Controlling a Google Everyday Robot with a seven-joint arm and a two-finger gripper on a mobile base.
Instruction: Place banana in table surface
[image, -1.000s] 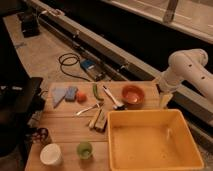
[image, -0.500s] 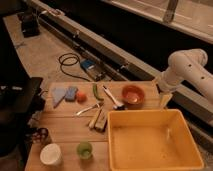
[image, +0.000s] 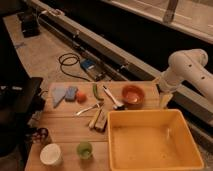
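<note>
The tool (image: 165, 98), apart or together one cannot tell, is hanging at the far right corner of the light wooden plank desk (image: 65, 131), while the dull yellow-tan banana bunch (image: 98, 120) is lying mid-desk, well apart from it, long axis running front-to-back.

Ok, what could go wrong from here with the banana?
The gripper hangs at the right edge of the table, with the bowl and tub between it and the banana; a low reach may clip either. The spoon lies beside the banana and could get knocked or grabbed instead.
</note>
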